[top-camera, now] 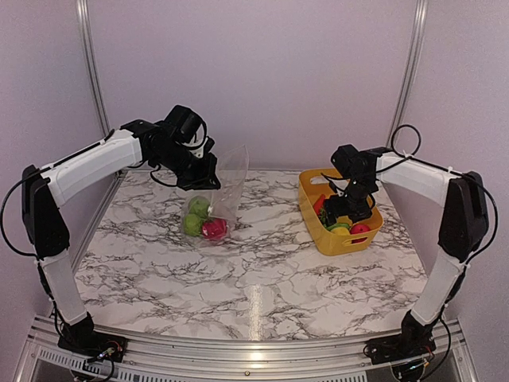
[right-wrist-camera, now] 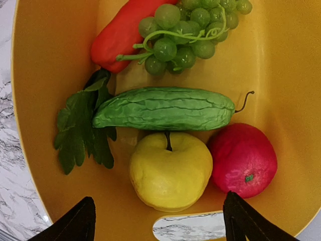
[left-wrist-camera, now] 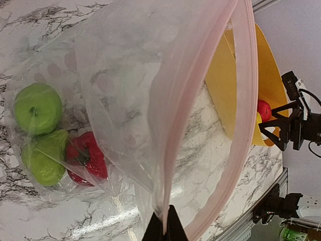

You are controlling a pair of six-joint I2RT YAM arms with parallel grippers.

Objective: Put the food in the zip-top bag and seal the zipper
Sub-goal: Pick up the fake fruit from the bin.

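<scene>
While the left tool [left-wrist-camera: 163,228] is pinching the pale pink zipper strip [left-wrist-camera: 246,100] of the clear crinkly zip-top plastic bag [top-camera: 223,187], fingers clamped together on that edge, it's holding the mouth up and gaping open above the white marble counter [top-camera: 262,278]. The bag's bottom is resting on the counter w/ three pcs of food lying inside: a round green toy apple [left-wrist-camera: 37,108], a second green fruit [left-wrist-camera: 45,160] touching it, and a glossy red piece [left-wrist-camera: 85,158] just beside both. The right tool [right-wrist-camera: 158,221] is hanging inside the yellow plastic basket [right-wrist-camera: 45,75] w/ fingers spread wide apart, gripping nothing. The basket is sitting on the counter's right side, well apart from the bag. Lying under the tool are a yellow toy apple [right-wrist-camera: 170,170], a round red fruit [right-wrist-camera: 243,160] touching it, a bumpy green cucumber [right-wrist-camera: 163,108] lying across beyond them, a dark green leaf sprig [right-wrist-camera: 83,125], a long red-orange piece [right-wrist-camera: 120,32] and a green grape bunch [right-wrist-camera: 185,30] overlapping it.
</scene>
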